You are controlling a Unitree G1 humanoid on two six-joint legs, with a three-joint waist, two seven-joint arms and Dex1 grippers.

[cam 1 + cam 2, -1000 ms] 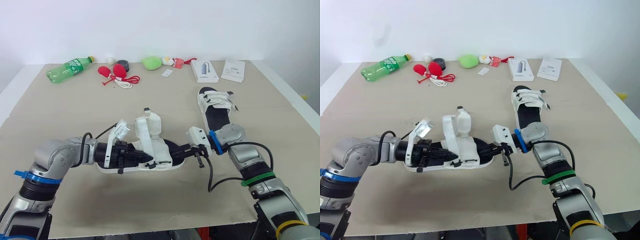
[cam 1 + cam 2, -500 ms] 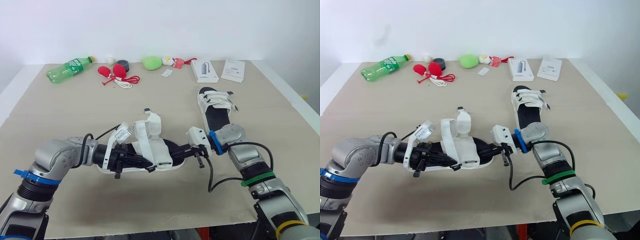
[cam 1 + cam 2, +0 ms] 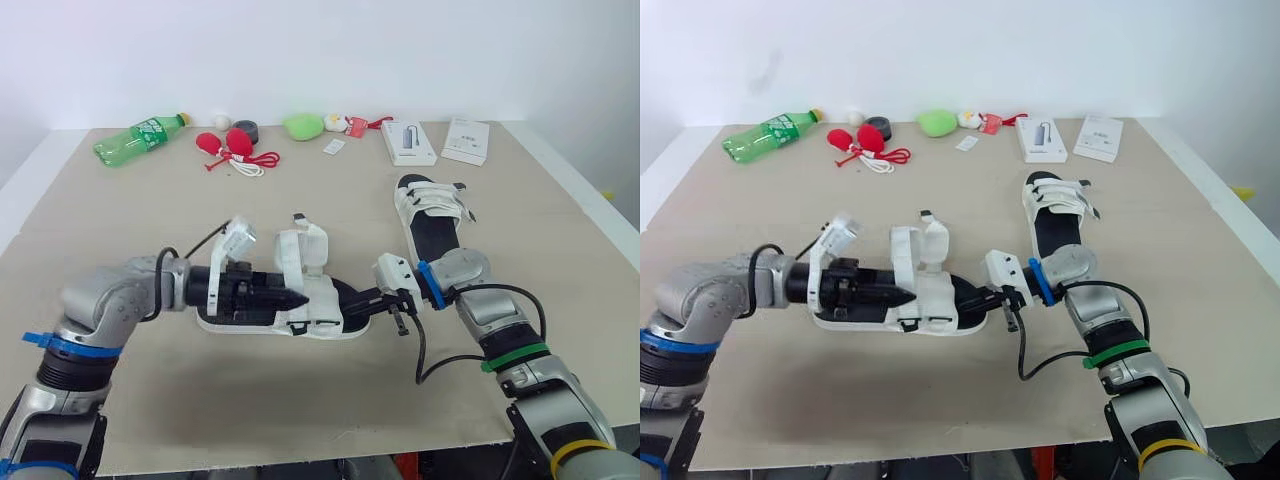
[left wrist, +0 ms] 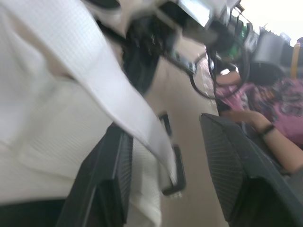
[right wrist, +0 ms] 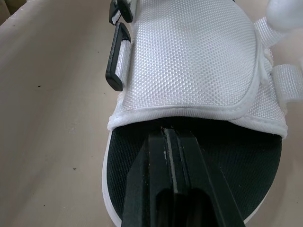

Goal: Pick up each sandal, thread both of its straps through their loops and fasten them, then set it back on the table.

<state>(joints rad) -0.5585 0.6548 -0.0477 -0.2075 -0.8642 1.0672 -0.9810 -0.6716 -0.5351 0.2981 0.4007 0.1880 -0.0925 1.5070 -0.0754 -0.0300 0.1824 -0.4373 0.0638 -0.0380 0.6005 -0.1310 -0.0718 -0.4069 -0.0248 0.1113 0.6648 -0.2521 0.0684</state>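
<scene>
A white sandal (image 3: pixel 322 305) with a black footbed lies on the table in front of me, its two straps (image 3: pixel 300 250) standing up loose. From the left, my left gripper (image 3: pixel 288 298) reaches in over the sandal, in front of those straps. It is open, and a white strap (image 4: pixel 109 90) runs across the gap between its fingers (image 4: pixel 106 184). At the sandal's right end my right gripper (image 5: pixel 165 136) is shut, with its tips lying on the black footbed (image 5: pixel 132 156) just short of the white upper (image 5: pixel 189 56). A second white sandal (image 3: pixel 432 212) lies at the right rear with its straps across it.
Along the far edge of the table are a green bottle (image 3: pixel 135 138), red items with a white cord (image 3: pixel 230 148), a green lump (image 3: pixel 303 125) and two white boxes (image 3: pixel 408 140) (image 3: pixel 466 140). A seated person (image 4: pixel 270 123) appears past the table in the left wrist view.
My left gripper has swung away from the table's front edge, and the sandal's left end has turned with it. The right gripper has stayed put.
</scene>
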